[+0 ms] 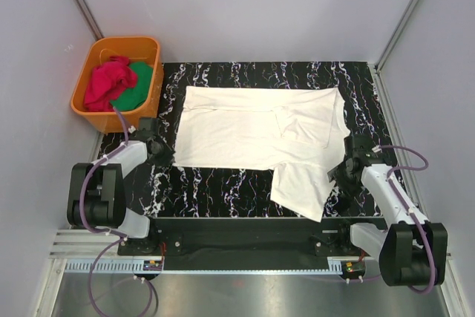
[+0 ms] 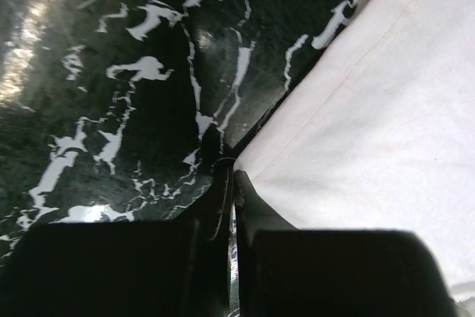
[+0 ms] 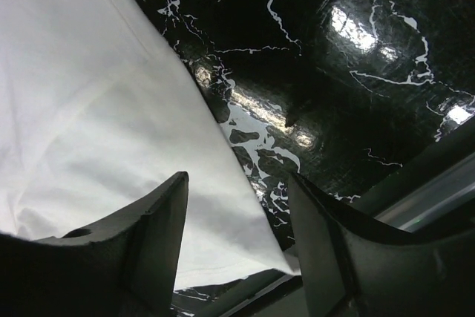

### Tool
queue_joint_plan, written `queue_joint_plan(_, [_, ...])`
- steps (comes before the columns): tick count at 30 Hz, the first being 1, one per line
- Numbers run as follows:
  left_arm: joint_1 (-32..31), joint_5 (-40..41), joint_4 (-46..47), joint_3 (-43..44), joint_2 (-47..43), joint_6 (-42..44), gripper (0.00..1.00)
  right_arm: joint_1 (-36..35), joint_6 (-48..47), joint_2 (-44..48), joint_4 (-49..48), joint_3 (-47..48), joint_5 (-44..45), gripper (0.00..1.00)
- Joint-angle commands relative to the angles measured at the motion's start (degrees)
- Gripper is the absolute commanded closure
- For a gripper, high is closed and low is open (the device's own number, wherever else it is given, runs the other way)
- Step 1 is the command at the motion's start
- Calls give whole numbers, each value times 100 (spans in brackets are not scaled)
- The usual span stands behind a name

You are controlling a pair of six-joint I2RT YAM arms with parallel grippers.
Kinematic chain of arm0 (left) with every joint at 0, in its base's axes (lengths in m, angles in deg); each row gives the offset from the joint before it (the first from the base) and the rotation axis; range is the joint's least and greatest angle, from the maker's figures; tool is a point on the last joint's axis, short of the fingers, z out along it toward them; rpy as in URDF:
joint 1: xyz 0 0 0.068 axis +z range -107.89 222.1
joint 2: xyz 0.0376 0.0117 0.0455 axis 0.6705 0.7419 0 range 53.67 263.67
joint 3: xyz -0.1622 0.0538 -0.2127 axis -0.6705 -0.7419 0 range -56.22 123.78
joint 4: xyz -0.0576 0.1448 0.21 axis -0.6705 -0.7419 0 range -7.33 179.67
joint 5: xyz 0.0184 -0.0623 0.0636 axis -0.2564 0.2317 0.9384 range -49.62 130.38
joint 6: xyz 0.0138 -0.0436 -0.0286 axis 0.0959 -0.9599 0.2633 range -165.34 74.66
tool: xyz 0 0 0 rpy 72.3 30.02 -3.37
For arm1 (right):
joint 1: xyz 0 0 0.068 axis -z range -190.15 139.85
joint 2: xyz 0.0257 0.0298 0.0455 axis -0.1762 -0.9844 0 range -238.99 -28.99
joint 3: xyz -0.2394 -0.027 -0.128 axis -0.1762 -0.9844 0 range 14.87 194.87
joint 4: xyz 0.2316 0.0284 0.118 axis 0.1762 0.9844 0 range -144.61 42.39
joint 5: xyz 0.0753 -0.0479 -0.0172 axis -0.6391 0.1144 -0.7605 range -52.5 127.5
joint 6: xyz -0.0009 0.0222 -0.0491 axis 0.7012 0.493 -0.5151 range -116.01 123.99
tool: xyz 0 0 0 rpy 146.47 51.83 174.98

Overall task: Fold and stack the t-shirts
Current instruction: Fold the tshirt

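The cream-white t-shirt (image 1: 256,128) lies spread flat on the black marbled table (image 1: 223,183). One flap (image 1: 300,187) reaches toward the near edge. My left gripper (image 1: 160,144) sits at the shirt's left edge. In the left wrist view its jaws (image 2: 230,172) are shut, tips pinched right at the shirt's hem (image 2: 349,109). My right gripper (image 1: 344,171) hovers by the flap's right side, open. In the right wrist view it (image 3: 237,177) straddles the cloth's edge (image 3: 111,131) without touching it. A red t-shirt (image 1: 106,83) lies bunched in the tub.
An orange plastic tub (image 1: 148,94) stands on the table's back left corner, holding the red shirt and a green cloth (image 1: 137,83). Grey walls close in on the left, back and right. A metal rail (image 1: 245,261) runs along the near edge.
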Motion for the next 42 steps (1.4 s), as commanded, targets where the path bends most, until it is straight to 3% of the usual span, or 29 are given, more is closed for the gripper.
queue_joint_plan(1, [289, 553, -307, 284, -5, 150, 100, 18, -319, -276, -277, 156, -143, 37])
queue_joint_plan(7, [439, 642, -412, 680, 56, 177, 100, 18, -539, -646, -383, 130, -477, 37])
queue_joint_plan(10, [440, 511, -333, 671, 92, 150, 100, 1, -768, -892, -761, 51, -1302, 38])
queue_joint_plan(13, [431, 317, -175, 522, 162, 98, 100, -157, -742, -963, -700, 42, -1567, 39])
queue_joint_plan(21, [422, 246, -114, 460, 136, 115, 100, -983, -224, -681, -339, -195, -1347, 45])
queue_joint_plan(25, [396, 246, -140, 469, 101, 115, 100, -984, -276, -901, -427, -108, -1172, 46])
queue_joint_plan(29, [404, 255, -166, 469, 48, 124, 100, -992, -13, -1024, -357, -99, -1119, 57])
queue_joint_plan(42, [404, 18, -43, 372, -40, 18, 100, -1080, 778, -1604, -243, 262, -671, 59])
